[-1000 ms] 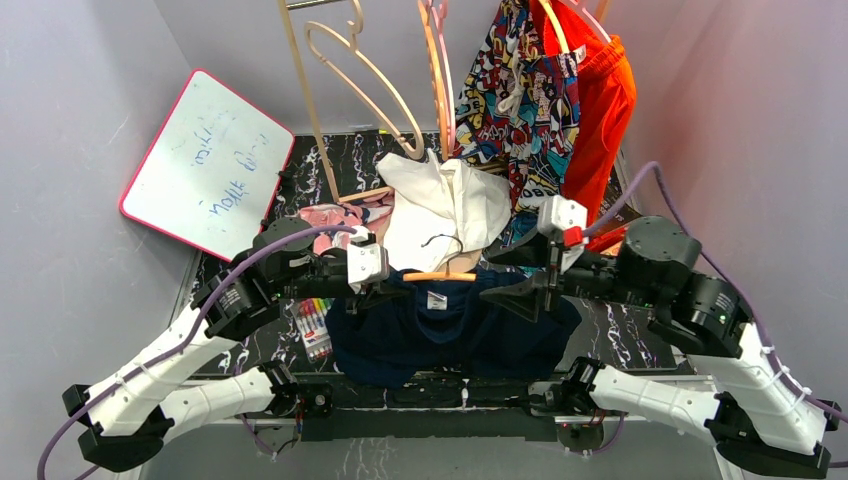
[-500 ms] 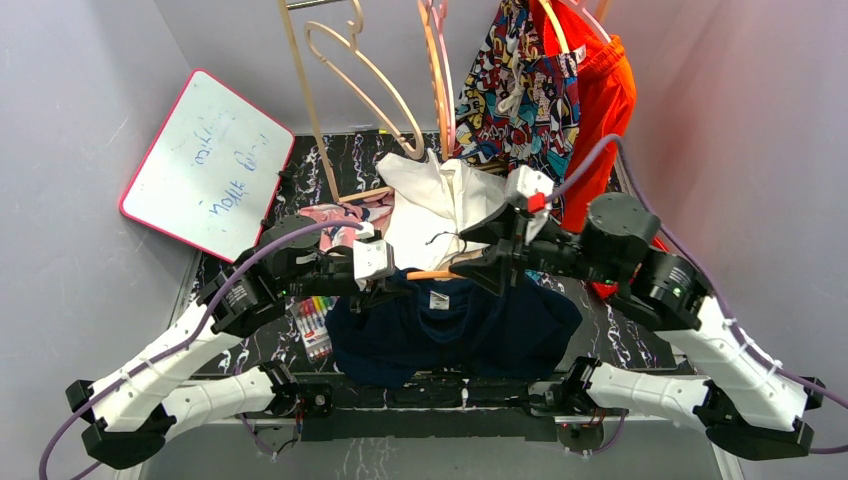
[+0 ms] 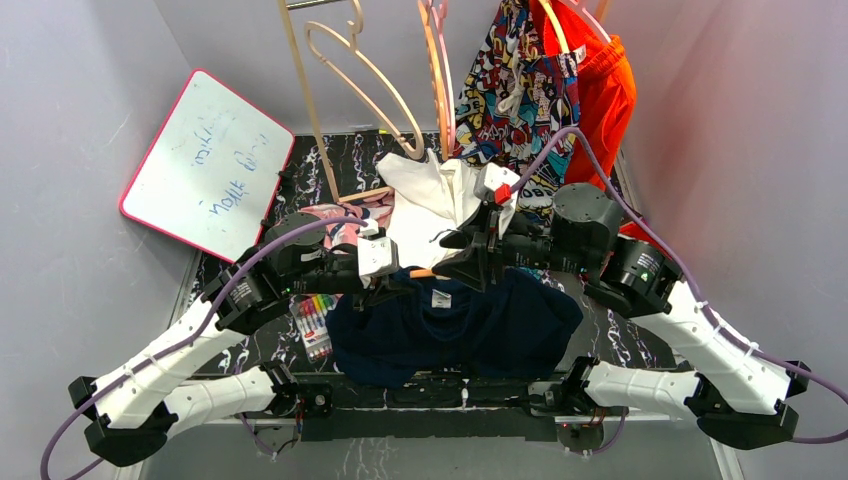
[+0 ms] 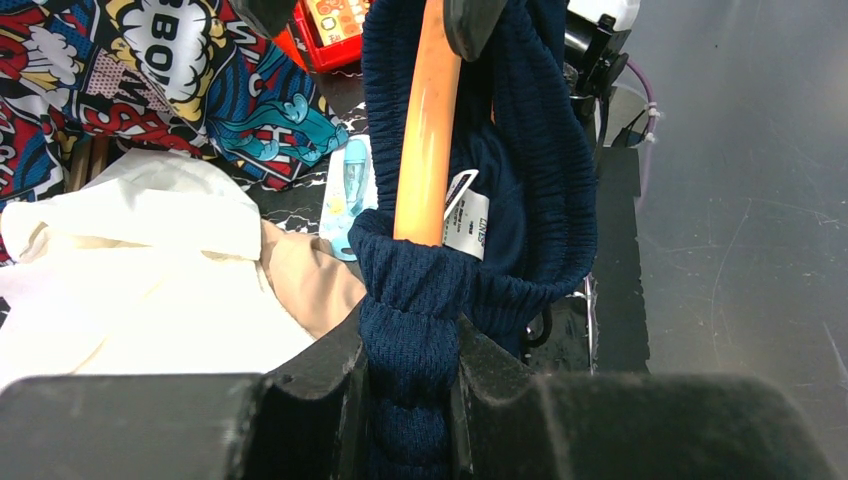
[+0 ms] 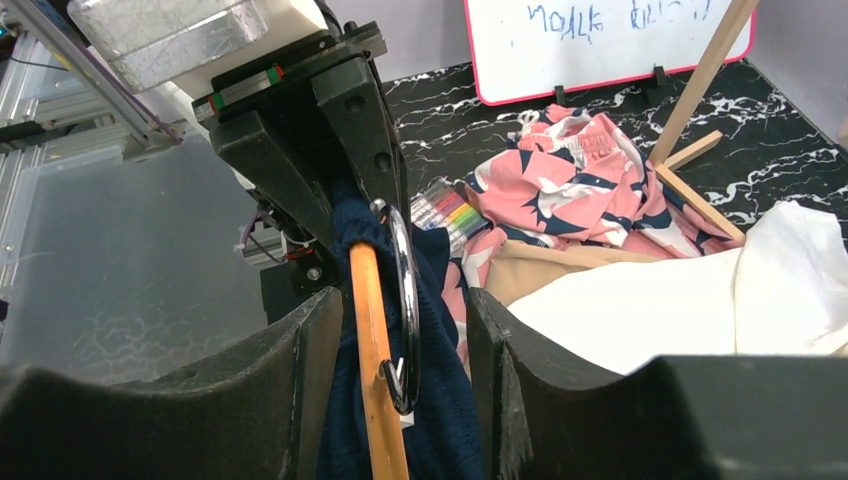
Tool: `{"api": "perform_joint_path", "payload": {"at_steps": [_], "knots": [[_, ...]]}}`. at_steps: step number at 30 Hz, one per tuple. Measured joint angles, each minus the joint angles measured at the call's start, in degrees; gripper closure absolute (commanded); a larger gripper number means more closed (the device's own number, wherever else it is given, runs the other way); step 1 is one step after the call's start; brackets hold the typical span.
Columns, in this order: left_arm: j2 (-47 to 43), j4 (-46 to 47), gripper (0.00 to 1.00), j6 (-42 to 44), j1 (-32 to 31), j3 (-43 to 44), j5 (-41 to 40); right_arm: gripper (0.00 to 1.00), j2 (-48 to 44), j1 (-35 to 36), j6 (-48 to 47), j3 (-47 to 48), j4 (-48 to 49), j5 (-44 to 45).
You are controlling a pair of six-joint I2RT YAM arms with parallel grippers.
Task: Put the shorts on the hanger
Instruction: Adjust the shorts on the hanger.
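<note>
The navy shorts [image 3: 470,325] hang over the table's front edge, with the waistband raised. The orange-tan hanger [image 3: 424,273] lies inside the waistband; only a short piece shows from above. My left gripper [image 3: 388,287] is shut on the bunched waistband [image 4: 412,300], at the hanger's [image 4: 425,130] end. My right gripper [image 3: 468,268] is open. Its fingers [image 5: 300,360] stand on both sides of the hanger bar [image 5: 372,330], its metal hook [image 5: 406,290] and the navy fabric [image 5: 445,400]. A gap shows on the right side.
A white cloth [image 3: 440,205] and a pink patterned garment [image 3: 335,218] lie behind the shorts. A marker pack [image 3: 313,325] lies at the left. A whiteboard [image 3: 205,165] leans at the back left. Beige hangers [image 3: 350,70], comic-print shorts [image 3: 515,95] and orange shorts [image 3: 600,100] hang at the back.
My right arm has swung left and away from me, bringing its open fingers over the hanger's middle and hook. The left gripper keeps its hold and has barely moved.
</note>
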Motion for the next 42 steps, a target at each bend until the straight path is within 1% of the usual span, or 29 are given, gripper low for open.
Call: {"api": "perform_joint_path", "payload": {"at_steps": [1, 2, 3, 5, 6, 9, 10, 12, 13, 14, 17, 18, 22, 24, 26, 31, 33, 34, 38, 39, 40, 42], "knots": [[0.0, 0.1, 1.0, 0.0, 0.0, 0.0, -0.1, 0.5, 0.2, 0.0, 0.1, 0.0, -0.1, -0.2], [-0.1, 0.1, 1.0, 0.1, 0.0, 0.0, -0.2, 0.6, 0.2, 0.0, 0.2, 0.0, -0.3, -0.4], [-0.2, 0.2, 1.0, 0.2, 0.0, 0.0, -0.4, 0.68, 0.3, 0.0, 0.2, 0.0, -0.6, -0.5], [-0.5, 0.3, 1.0, 0.4, 0.0, 0.0, -0.7, 0.79, 0.4, 0.0, 0.7, 0.0, -1.3, -0.9], [-0.7, 0.3, 1.0, 0.4, 0.0, 0.0, -0.8, 0.81, 0.5, 0.0, 0.9, 0.0, -1.6, -1.3], [-1.0, 0.1, 1.0, 0.7, 0.0, 0.0, -1.4, 0.8, 0.9, 0.0, 1.5, 0.1, -1.4, -2.2], [-1.1, 0.0, 1.0, 0.7, 0.0, 0.0, -1.5, 0.84, 1.0, 0.0, 1.6, 0.2, -1.4, -2.4], [-1.1, 0.0, 1.0, 0.8, 0.0, 0.0, -1.6, 1.0, 1.1, 0.0, 1.8, 0.2, -1.5, -2.8], [-1.1, -0.2, 1.0, 1.0, 0.0, 0.0, -1.7, 1.0, 1.2, 0.0, 2.0, 0.2, -1.5, -3.1], [-1.2, -0.2, 0.98, 1.1, 0.0, 0.0, -1.7, 1.0, 1.2, 0.0, 1.9, 0.2, -1.5, -3.3], [-1.3, -0.2, 0.51, 1.3, 0.0, 0.0, -1.8, 1.0, 0.8, 0.0, 2.4, 0.0, -1.0, -3.5], [-1.3, 0.0, 0.43, 1.3, 0.0, 0.0, -2.0, 1.0, 0.4, 0.0, 2.6, -0.4, -0.7, -3.3], [-2.1, 2.5, 0.23, 0.4, 0.0, 0.0, -2.4, 1.0, -3.4, 0.1, 2.5, -3.7, 0.0, -1.1], [-3.0, 3.0, 0.17, 0.1, 0.0, 0.0, -2.7, 1.0, -4.4, 0.1, 2.4, -4.0, 0.0, -0.1], [-3.8, 3.3, 0.14, -0.1, 0.0, 0.0, -3.1, 1.0, -5.2, 0.1, 2.2, -4.0, 0.4, 0.6], [-5.2, 5.1, 0.13, -0.7, 0.0, 0.0, -4.9, 1.0, -7.1, 0.1, 1.8, -4.2, 1.1, 2.6], [-5.5, 6.6, 0.18, -0.9, 0.0, 0.0, -6.5, 1.0, -7.8, 0.1, 1.7, -4.5, 1.7, 2.9], [-5.5, 7.2, 0.23, -1.0, 0.0, 0.0, -7.1, 1.0, -8.2, 0.1, 1.7, -4.5, 1.8, 2.9], [-5.2, 9.7, 0.62, -0.8, 0.0, 0.0, -9.0, 1.0, -8.6, 0.1, 1.7, -4.5, 1.8, 2.9], [-5.0, 9.9, 0.68, -0.6, 0.0, 0.0, -9.0, 1.0, -8.6, 0.1, 1.6, -4.5, 1.8, 2.8], [-4.7, 9.9, 0.7, -0.4, 0.0, 0.1, -9.0, 1.0, -8.6, 0.1, 1.5, -4.5, 1.8, 2.8], [-3.9, 9.8, 0.7, 0.2, 0.0, 0.3, -9.4, 1.0, -8.7, 0.0, 1.3, -4.5, 1.7, 2.9]]}}
